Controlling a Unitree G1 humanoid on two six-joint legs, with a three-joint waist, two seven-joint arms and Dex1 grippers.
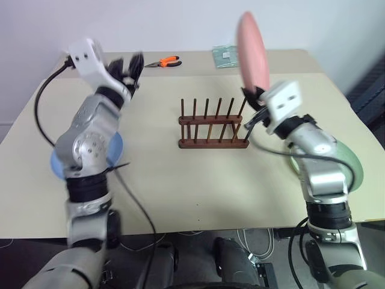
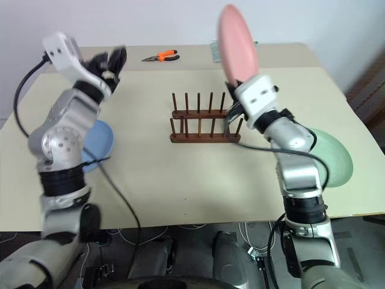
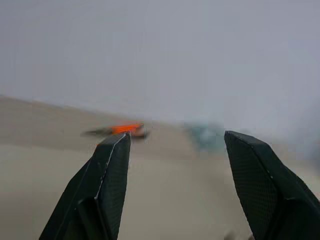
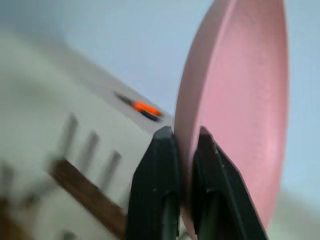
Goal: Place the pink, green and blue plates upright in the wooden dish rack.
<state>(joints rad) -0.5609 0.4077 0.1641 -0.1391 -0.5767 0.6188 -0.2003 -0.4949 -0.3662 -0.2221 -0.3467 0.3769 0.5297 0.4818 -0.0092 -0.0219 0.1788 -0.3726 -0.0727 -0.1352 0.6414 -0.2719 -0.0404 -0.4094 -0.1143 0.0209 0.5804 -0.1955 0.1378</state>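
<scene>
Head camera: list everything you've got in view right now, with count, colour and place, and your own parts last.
Pink plate: 1, salmon pink, held upright on edge above the rack's right end.
Blue plate: 1, light blue, flat on the table at left, partly behind the left arm.
Green plate: 1, pale mint, flat on the table at right, partly behind the right arm.
Rack: 1, dark brown wood, mid-table, no plates in it.
Pliers: 1, orange handles, far edge of the table.
Packet: 1, greenish, far edge, behind the pink plate.
Table: 1, beige.
Left gripper: jaws open, empty, raised over the table's far left.
Right gripper: jaws shut on the pink plate's rim.
</scene>
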